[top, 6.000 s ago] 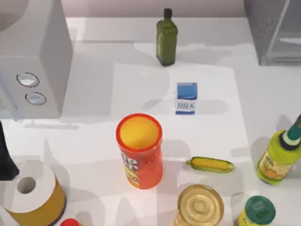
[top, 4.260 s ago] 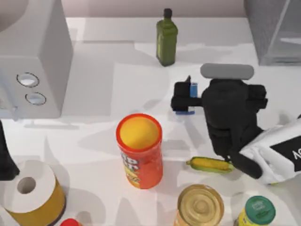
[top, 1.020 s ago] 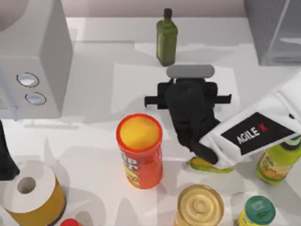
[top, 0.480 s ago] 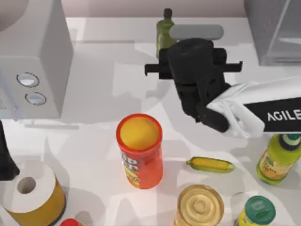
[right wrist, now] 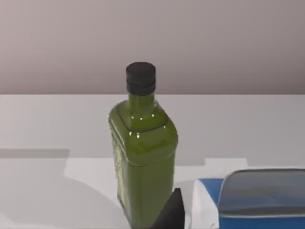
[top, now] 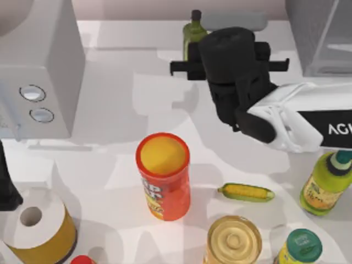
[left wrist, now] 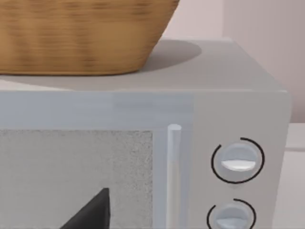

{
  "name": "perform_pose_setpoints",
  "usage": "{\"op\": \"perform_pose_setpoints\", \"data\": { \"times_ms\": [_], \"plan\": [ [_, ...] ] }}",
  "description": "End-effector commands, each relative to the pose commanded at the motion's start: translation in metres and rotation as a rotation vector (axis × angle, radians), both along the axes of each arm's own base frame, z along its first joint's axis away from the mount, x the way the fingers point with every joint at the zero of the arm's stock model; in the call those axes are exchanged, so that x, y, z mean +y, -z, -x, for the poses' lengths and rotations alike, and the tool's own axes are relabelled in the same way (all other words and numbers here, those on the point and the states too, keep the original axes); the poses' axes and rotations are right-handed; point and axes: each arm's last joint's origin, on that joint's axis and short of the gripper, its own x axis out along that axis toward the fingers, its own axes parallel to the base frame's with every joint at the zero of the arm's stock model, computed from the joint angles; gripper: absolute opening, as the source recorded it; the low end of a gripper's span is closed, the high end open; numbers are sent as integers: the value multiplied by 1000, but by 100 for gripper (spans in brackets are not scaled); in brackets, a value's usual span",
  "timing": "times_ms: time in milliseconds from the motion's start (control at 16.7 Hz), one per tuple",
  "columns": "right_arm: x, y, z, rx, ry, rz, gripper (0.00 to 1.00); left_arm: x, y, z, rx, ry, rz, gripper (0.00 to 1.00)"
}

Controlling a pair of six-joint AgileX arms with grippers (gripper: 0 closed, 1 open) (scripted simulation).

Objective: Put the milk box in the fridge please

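Right gripper (top: 228,66) jaws pinching the milk box (right wrist: 248,200), just beside the olive oil bottle (right wrist: 143,152) — a careless swing could topple it!

Left wrist view: a light grey microwave (left wrist: 228,102) faces the camera. A woven wicker basket (left wrist: 81,36) sits on its flat top and casts a shadow toward the far edge. The door window (left wrist: 76,176) is speckled grey, with a pale vertical handle (left wrist: 174,176) beside it. Past the handle, two round dials stack one above the other: upper dial (left wrist: 237,161), lower dial (left wrist: 232,215). A dark wedge, the left gripper (left wrist: 90,213), sits close in front of the door window; finger state unclear.
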Motion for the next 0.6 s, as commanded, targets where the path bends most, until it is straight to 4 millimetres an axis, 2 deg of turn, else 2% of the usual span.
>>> {"op": "perform_pose_setpoints", "data": {
  "times_ms": [120, 240, 360, 600],
  "plan": [
    [-5, 2, 5, 30, -28, 29, 0, 0, 0, 0, 0, 0, 0, 100],
    [-20, 2, 15, 77, -68, 64, 0, 0, 0, 0, 0, 0, 0, 100],
    [-46, -4, 27, 107, -92, 82, 0, 0, 0, 0, 0, 0, 0, 100],
    [-112, -35, 57, 69, -71, 60, 0, 0, 0, 0, 0, 0, 0, 100]
  ]
}}
